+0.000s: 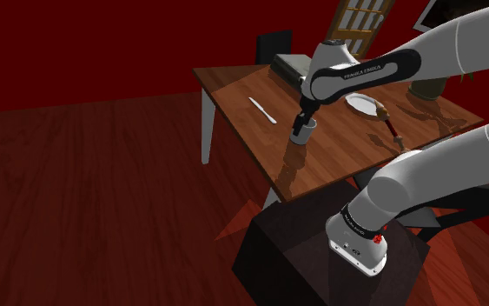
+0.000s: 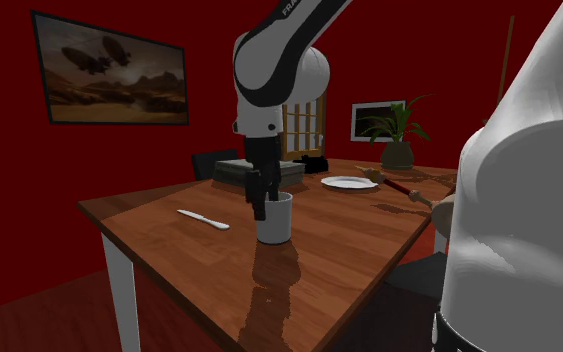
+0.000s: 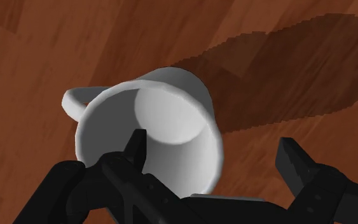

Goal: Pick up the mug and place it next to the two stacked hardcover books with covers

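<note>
So far nothing is lifted: the white mug (image 1: pixel 302 132) stands upright on the wooden table (image 1: pixel 234 87), well apart from the two stacked books (image 1: pixel 287 64). The gripper (image 3: pixel 212 143) is spread wide, one finger inside the rim and the other outside, clasping nothing. Closing, lifting, carrying and setting down beside the books all seem left to do.

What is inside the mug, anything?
Empty. The wrist view looks down into the mug and shows its bare white bottom, with nothing in it.
</note>
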Tool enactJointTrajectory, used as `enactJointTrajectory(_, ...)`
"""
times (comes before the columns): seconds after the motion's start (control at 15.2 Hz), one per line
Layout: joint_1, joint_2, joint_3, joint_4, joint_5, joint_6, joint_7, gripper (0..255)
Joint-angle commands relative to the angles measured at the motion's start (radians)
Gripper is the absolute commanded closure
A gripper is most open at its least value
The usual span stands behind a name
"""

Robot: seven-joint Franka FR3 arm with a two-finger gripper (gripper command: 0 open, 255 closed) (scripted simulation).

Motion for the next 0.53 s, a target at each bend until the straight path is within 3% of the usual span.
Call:
enactJointTrajectory(0.0,0.000,0.001,0.000,-0.001,0.000,0.003,0.000,0)
enactJointTrajectory(0.2,0.000,0.001,0.000,-0.001,0.000,0.003,0.000,0)
enactJointTrajectory(0.26,0.000,0.001,0.000,-0.001,0.000,0.003,0.000,255)
enactJointTrajectory(0.46,0.000,0.001,0.000,-0.001,0.000,0.003,0.000,255)
